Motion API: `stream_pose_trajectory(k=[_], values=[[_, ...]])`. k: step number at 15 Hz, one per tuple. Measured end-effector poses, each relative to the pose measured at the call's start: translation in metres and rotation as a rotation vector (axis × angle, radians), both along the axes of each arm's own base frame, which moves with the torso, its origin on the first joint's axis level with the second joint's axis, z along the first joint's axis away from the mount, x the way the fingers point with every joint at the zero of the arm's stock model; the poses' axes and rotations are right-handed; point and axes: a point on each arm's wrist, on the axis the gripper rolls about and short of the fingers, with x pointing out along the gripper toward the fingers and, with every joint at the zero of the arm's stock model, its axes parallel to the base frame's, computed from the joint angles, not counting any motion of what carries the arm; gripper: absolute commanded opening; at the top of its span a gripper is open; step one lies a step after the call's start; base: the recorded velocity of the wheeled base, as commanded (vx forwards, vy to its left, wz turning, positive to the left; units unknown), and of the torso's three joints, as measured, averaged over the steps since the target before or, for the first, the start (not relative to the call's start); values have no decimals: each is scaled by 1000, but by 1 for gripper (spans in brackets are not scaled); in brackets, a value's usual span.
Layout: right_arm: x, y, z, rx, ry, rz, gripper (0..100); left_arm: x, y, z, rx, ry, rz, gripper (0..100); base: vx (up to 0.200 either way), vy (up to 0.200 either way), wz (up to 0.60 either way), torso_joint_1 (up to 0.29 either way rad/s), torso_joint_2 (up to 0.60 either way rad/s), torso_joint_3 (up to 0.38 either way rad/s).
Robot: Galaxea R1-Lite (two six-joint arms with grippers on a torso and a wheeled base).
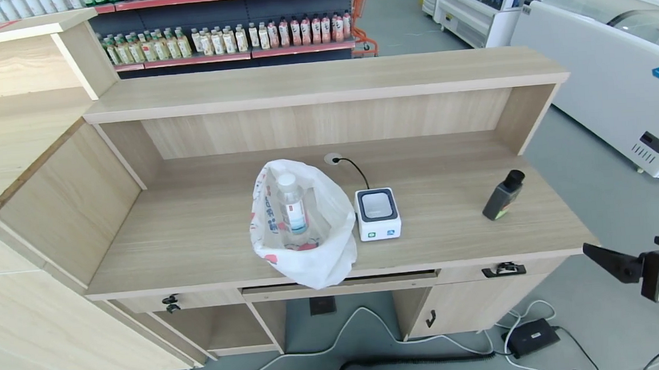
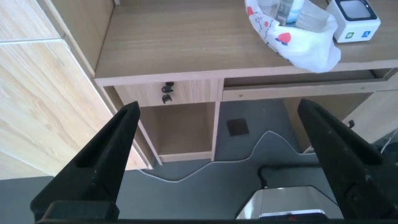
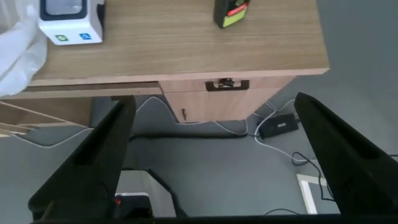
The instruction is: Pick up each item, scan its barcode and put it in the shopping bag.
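A white shopping bag (image 1: 303,226) with red print stands open at the middle of the counter, and a clear bottle (image 1: 291,204) with a white cap stands inside it. To its right sits the white barcode scanner (image 1: 377,213). A dark bottle (image 1: 503,195) with a black cap stands near the counter's right end. My right gripper (image 1: 608,259) hangs open to the right of the counter's front corner, nothing in it. My left gripper (image 2: 217,162) is open and held in front of the counter, with the bag (image 2: 298,31) and scanner (image 2: 356,18) beyond it. The dark bottle (image 3: 229,12) and scanner (image 3: 67,22) show past the right fingers.
The wooden counter (image 1: 196,250) has a raised back shelf and a side wall on the left. Drawers and cables lie under it, with a black power brick (image 1: 530,337) on the floor. Store shelves and freezers stand behind.
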Motion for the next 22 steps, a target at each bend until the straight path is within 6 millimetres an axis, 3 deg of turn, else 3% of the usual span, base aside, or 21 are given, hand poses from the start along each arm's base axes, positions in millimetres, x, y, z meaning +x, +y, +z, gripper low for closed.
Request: stream_pose_trajectory(k=[3,7,14,17,22], values=[[38,-14,9,-14,-65,-64,100,0,0,0,-1,0,-1,100,0,-200,0,1,1,4],[79,-25,11,-33,-99,-99,100,0,0,0,-4,0,2,100,0,0,0,0,0,0],[99,-48,-6,-95,-20,-156,100,0,0,0,-2,0,-1,100,171,0,0,1,5,1],[117,-53,-5,-137,-73,-156,100,0,0,0,-2,0,0,100,200,0,0,5,4,-1],[121,-54,-18,-150,-35,-148,100,0,0,0,-6,0,1,100,0,0,0,0,0,0]])
